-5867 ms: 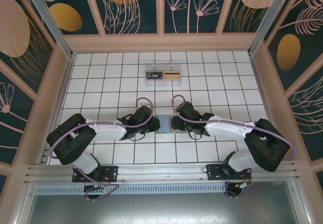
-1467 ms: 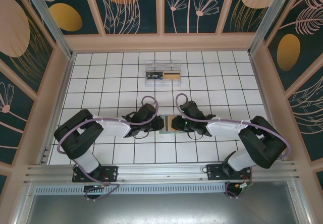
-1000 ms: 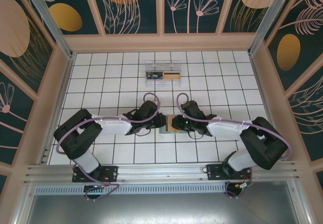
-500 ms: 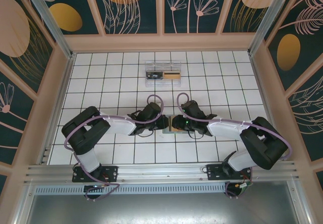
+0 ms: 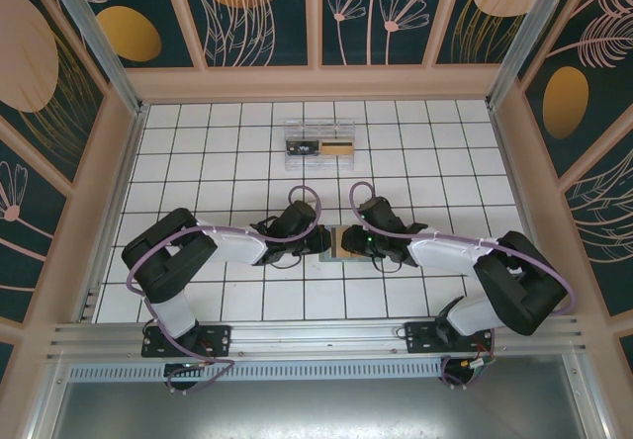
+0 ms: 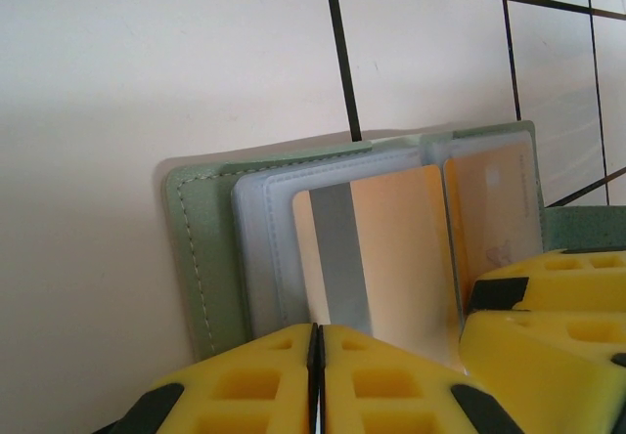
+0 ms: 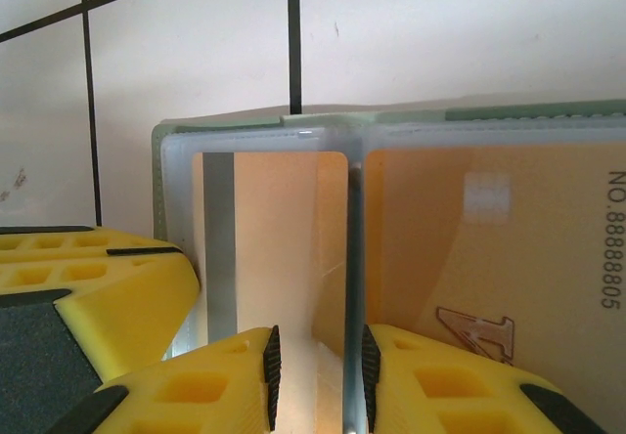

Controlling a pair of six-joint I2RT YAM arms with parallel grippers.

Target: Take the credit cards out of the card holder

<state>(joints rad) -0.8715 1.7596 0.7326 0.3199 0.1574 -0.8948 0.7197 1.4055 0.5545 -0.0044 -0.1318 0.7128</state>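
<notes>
See the card holder [image 6: 186, 258] spread open and flat on the tabletop [image 5: 198, 162], well to the near side of the clear plastic box [image 5: 318, 144]. Can make out two tan credit cards [image 6: 381, 248] in its clear sleeves, one with a grey stripe, the other with printed numbers. Cannot tell how far out of its pocket to count the striped one.

Find the left pincer [image 6: 315, 341] nearly closed with a small gap and nothing visible at the pads, tips down at the striped card's near edge, near-left of the box. Find the right pincer [image 7: 318, 356] slightly spread, straddling the sleeve's middle fold, near-right of the box and almost touching the other pincer.

Judge the main risk as dragging the whole holder along instead of one card, through too weak a hold-down from the right pincer or too tight a sleeve. Could also skid off the slick plastic and leave the card seated. Might crease the sleeve by pressing too steeply. Should guard against knocking pincer on pincer in so little room.
</notes>
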